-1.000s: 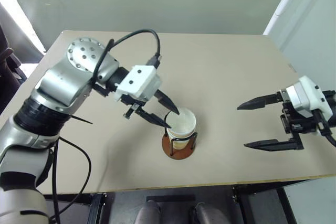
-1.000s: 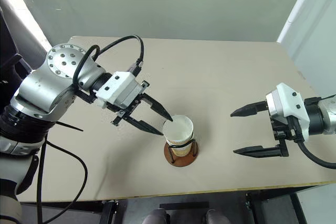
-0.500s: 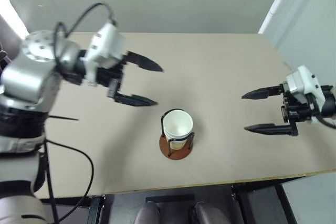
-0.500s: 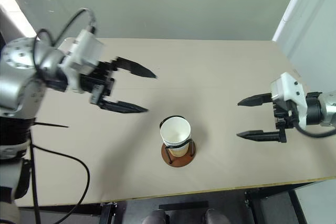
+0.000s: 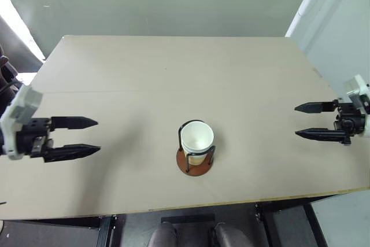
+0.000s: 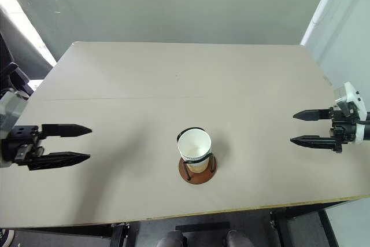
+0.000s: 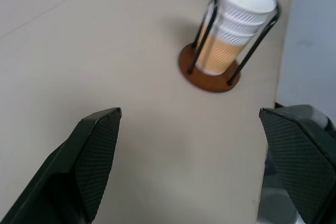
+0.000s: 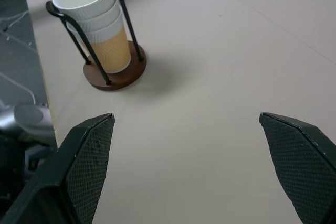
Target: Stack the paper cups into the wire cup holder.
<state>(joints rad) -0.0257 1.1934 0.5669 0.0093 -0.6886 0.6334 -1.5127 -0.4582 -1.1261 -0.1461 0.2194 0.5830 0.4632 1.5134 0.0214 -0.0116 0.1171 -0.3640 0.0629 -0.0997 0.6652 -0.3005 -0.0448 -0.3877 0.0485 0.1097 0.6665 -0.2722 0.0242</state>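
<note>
Head views: the paper cups (image 5: pixel 197 138) are seen nested in the wire cup holder (image 5: pixel 195 161), lower centre of the bench (image 5: pixel 173 73). Left tool (image 5: pixel 87 137), far left, and right tool (image 5: pixel 305 121), far right, are spread wide, empty.

Left wrist view: three white rims are stacked, walls ribbed, pale orange below. Judged light, easily crushed; best taken below the rim.

Right wrist view: thin black loops are seen rising from a reddish-brown disc.

paper cups (image 8: pixel 97 22) nested upright inside wire cup holder (image 8: pixel 116 72), mid-table.
</note>
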